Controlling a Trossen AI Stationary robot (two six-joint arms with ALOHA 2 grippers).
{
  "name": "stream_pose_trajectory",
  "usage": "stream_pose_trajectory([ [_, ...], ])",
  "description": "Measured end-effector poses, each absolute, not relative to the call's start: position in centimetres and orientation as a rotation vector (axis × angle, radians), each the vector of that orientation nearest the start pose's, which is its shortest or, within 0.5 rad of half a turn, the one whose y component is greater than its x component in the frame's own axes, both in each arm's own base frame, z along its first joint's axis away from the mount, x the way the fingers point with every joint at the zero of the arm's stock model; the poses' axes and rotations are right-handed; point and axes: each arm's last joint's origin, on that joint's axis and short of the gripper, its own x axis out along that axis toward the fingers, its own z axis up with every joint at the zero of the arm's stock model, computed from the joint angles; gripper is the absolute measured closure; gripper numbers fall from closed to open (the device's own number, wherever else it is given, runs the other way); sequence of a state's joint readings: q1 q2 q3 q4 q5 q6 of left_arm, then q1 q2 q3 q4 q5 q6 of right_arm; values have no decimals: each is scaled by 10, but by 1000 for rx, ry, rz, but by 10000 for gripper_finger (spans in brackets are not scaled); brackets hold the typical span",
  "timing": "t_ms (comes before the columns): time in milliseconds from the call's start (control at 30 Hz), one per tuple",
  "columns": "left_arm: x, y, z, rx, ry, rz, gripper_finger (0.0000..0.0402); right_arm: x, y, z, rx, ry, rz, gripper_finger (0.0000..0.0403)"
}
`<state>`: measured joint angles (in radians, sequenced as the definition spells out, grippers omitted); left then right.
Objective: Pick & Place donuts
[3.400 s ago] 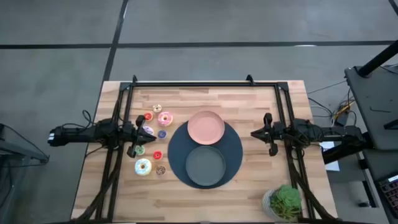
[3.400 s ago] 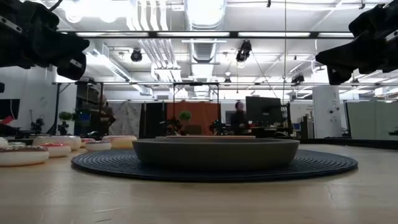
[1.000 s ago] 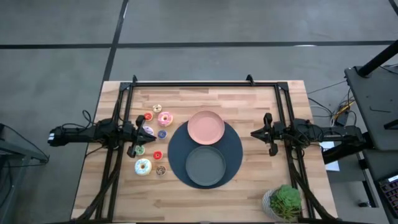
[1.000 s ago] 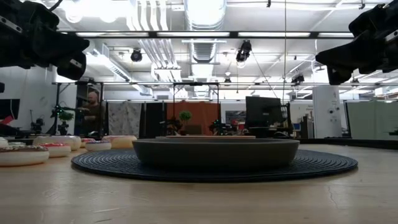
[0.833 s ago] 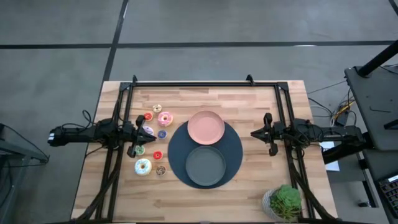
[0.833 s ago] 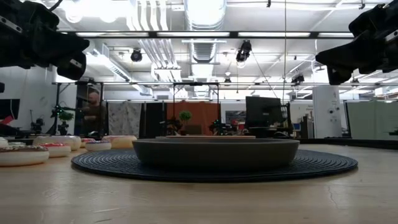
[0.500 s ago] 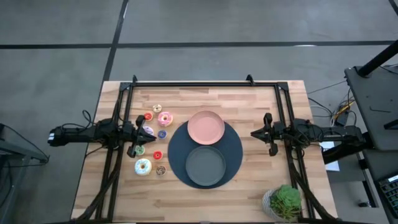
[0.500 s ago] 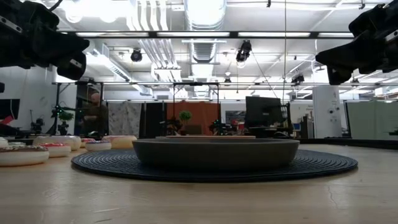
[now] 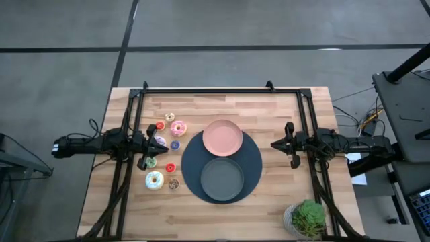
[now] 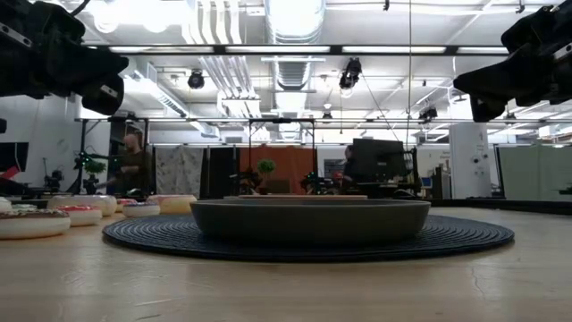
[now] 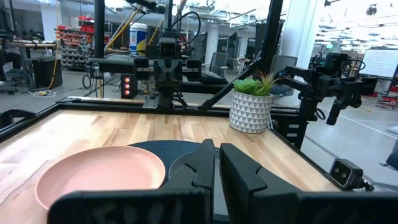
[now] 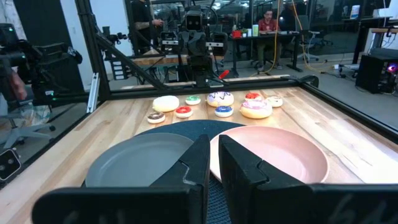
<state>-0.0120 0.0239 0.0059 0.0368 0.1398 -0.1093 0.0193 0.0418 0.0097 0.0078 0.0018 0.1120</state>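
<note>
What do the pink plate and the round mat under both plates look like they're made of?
Pink plate: likely matte plastic or melamine, with a smooth, even, dull surface. Round mat: probably woven or ribbed fabric or cord, going by the fine concentric ridges; dark and non-glossy.

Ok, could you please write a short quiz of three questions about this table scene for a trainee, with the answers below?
1. Fill in: the pink plate and the dark grey plate both rest on a round dark ___.
2. True or false: some donuts lie on the pink plate.
3. The potted plant stands on the side of: A) the left arm, B) the right arm.

Key: 1. mat. 2. False; the donuts lie on the wood near the left hand. 3. B.
</note>
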Motion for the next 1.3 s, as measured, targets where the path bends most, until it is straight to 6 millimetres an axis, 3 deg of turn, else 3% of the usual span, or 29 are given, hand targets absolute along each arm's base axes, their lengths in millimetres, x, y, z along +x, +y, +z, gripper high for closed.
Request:
stream_pose_trajectory([
  [233, 98, -5, 171, -105, -53, -157, 402, 100, 2, 164, 112, 25, 16, 374],
  [833, 82, -5, 220, -74, -587, -181, 402, 100, 2, 164, 112, 25, 16, 374],
  [1300, 70, -5, 237, -268, -747, -273, 402, 100, 2, 164, 112, 25, 16, 374],
])
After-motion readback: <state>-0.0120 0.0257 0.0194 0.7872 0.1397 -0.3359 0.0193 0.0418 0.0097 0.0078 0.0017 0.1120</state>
